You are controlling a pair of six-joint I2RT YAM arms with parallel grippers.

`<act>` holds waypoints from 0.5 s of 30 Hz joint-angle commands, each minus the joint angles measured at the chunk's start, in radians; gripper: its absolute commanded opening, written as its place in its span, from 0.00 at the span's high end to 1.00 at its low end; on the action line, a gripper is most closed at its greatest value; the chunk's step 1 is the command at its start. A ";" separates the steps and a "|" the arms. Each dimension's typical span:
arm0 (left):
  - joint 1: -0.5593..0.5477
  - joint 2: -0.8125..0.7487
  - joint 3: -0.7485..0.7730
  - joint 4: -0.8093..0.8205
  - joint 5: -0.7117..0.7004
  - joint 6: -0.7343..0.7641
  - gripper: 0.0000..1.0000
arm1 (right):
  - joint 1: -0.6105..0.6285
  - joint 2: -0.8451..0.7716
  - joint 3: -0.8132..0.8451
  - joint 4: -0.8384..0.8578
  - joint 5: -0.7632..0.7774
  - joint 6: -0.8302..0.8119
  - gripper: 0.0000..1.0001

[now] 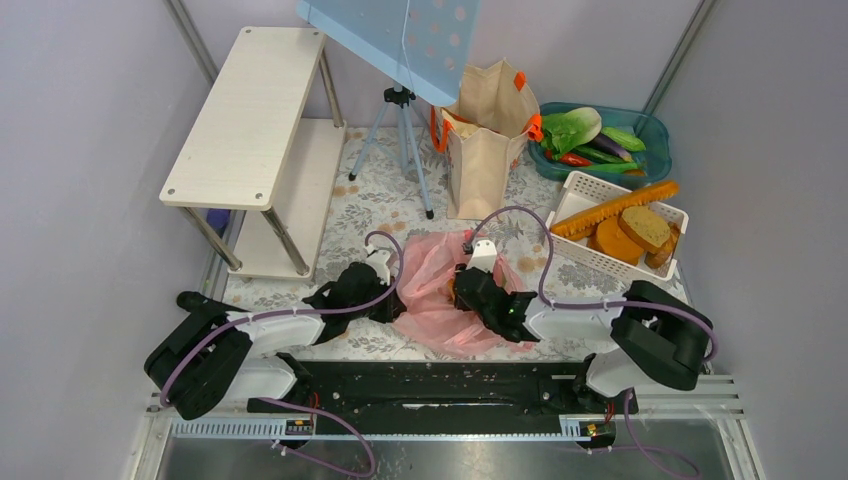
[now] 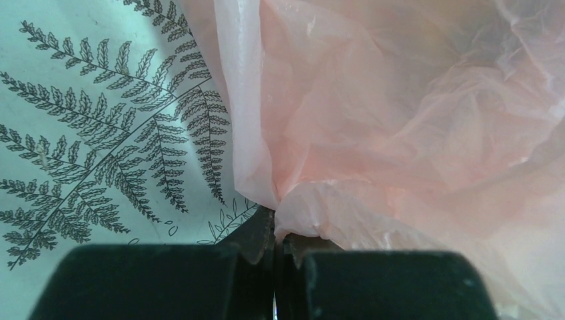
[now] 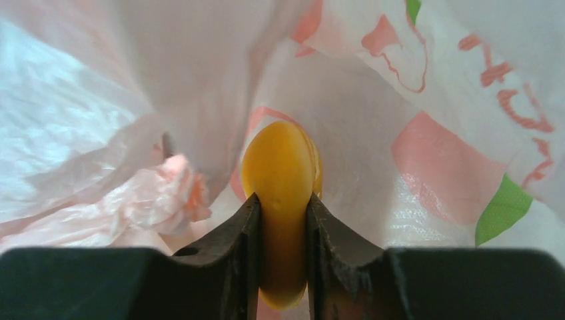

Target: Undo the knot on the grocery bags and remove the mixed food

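Between the right gripper (image 3: pixel 283 220) fingers sits a rounded yellow food piece (image 3: pixel 281 173), squeezed on both sides, with the pink bag (image 1: pixel 440 290) walls all around it, so the bag looks already opened and emptying is under way. The left gripper (image 2: pixel 275 243) is pinched fully closed on a fold of the bag's edge, just ahead of its fingertips. Beyond, the white basket (image 1: pixel 590 187) and teal tub (image 1: pixel 655 135) hold food; what remains inside the bag cannot be told.

A fern-patterned tablecloth (image 1: pixel 385 195) covers the table; on it lie the pink grocery bag (image 1: pixel 435 290), beige tote (image 1: pixel 487 140), white basket (image 1: pixel 585 195); also a teal tray (image 1: pixel 655 135), tripod (image 1: pixel 400 140) and white shelf (image 1: pixel 245 110).
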 commanded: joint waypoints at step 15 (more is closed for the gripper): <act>0.002 -0.058 0.161 -0.147 -0.038 -0.131 1.00 | -0.007 -0.499 0.014 -0.376 -0.194 -0.093 0.81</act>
